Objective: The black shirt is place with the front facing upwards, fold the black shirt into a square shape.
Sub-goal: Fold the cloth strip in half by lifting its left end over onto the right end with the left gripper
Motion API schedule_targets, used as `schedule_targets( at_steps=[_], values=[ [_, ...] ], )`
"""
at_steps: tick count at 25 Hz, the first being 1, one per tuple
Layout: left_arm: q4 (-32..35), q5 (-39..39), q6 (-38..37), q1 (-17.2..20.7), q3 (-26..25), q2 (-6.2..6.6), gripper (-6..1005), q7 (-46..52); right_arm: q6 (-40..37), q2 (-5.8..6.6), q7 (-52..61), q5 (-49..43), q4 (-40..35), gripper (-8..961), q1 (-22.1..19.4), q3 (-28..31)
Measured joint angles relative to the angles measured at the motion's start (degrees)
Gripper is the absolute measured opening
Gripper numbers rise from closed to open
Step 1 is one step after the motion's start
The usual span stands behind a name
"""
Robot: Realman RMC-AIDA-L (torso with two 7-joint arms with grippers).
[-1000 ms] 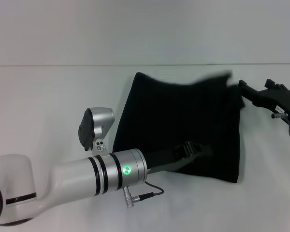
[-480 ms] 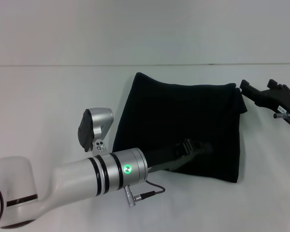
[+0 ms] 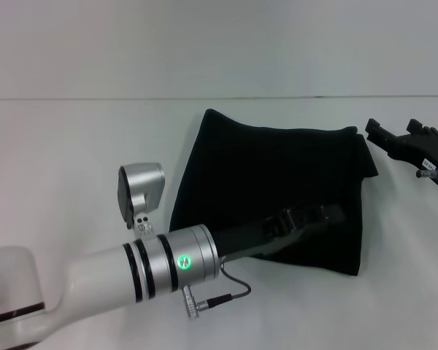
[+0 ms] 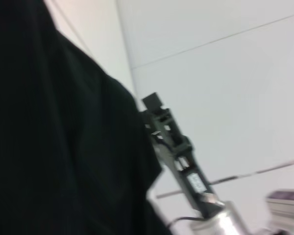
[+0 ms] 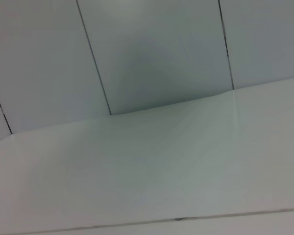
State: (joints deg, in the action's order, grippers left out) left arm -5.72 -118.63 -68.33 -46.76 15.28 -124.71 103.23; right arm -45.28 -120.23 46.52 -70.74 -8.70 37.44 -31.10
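The black shirt [image 3: 277,175] lies folded into a rough four-sided shape on the white table, plain side up, with no lettering showing. My left arm reaches across its near edge from the lower left, and the left gripper [image 3: 314,216] sits low over the shirt's near right part, black against black. My right gripper [image 3: 391,131] hovers just off the shirt's far right corner, open and holding nothing. In the left wrist view the shirt [image 4: 49,137] fills one side, with the right gripper [image 4: 154,110] beside its edge.
The white table [image 3: 73,160] stretches all round the shirt and meets a pale wall at the back. A thin cable [image 3: 230,292] hangs from my left wrist near the shirt's front edge. The right wrist view shows only table and wall panels.
The shirt's far right corner, raised and blurred a second ago, now lies flat. My right gripper has barely moved. My left gripper has slid further right over the shirt.
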Motion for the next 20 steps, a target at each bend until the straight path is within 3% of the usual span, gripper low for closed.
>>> schedule_targets(
  at_steps=[7,12,13,16,20],
  values=[
    [6.9,-0.19,-16.74,0.76,2.77,0.28,591,-3.13,-10.92,0.26,0.13,-0.13,0.0,938,-2.53,-0.32],
    [15.51,-0.26,-25.72,2.51,6.26,0.53,770,-2.94,-22.8,0.5,0.16,-3.63,-1.27,938,-5.38,-4.03],
    [21.16,-0.26,-29.5,4.62,6.6,0.72,803,-2.85,-24.12,0.47,0.17,-5.31,-1.71,938,-5.76,-5.4],
    [26.1,-0.02,-31.26,6.8,6.45,1.31,900,-1.65,-24.5,0.28,0.1,-9.4,-1.9,938,-5.97,-8.34],
    [29.93,0.43,-30.7,9.18,5.71,2.89,921,3.84,-20.1,0.01,-0.23,-11.77,-0.49,938,-5.7,-10.68]
  ],
)
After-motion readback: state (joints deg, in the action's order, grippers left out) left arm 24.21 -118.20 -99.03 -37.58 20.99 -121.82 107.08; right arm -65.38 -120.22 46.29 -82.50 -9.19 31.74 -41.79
